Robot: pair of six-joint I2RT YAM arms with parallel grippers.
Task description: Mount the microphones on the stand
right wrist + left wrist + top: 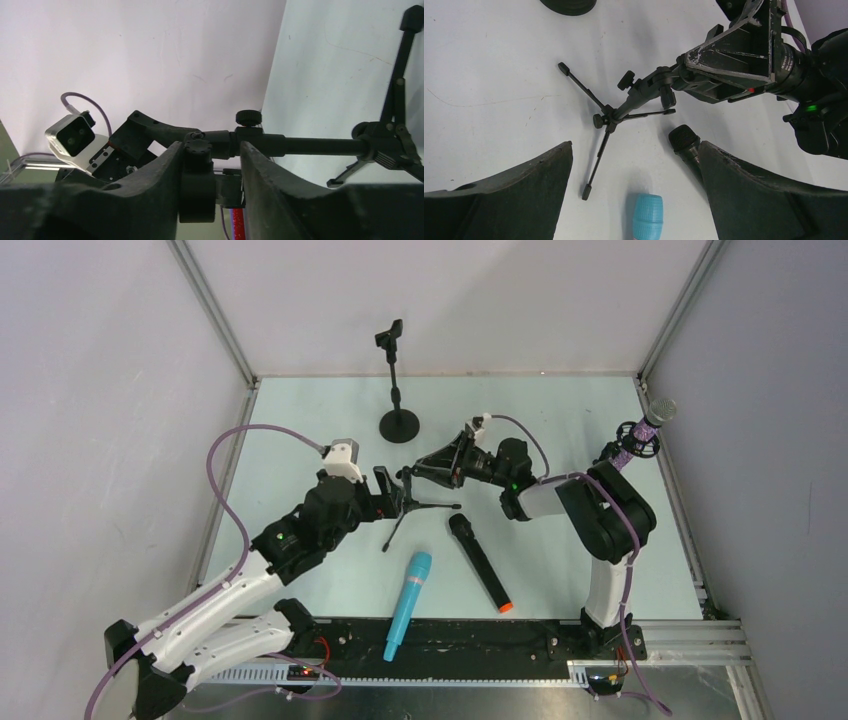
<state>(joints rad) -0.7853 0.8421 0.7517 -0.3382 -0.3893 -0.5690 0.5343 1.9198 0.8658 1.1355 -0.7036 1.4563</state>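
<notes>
Cyan microphone lies on pale-green table between grey walls.

Pale-green worktop enclosed on 3 sides by plain white walls w/ alu. corner posts; lighting even, diffuse.

The tripod stand looks matt black metal. The cyan microphone is smooth plastic (its head ribbed), the black microphone matt. At upper right, the purple microphone glitters under silver mesh. The table is smooth, faintly scratched.
</notes>
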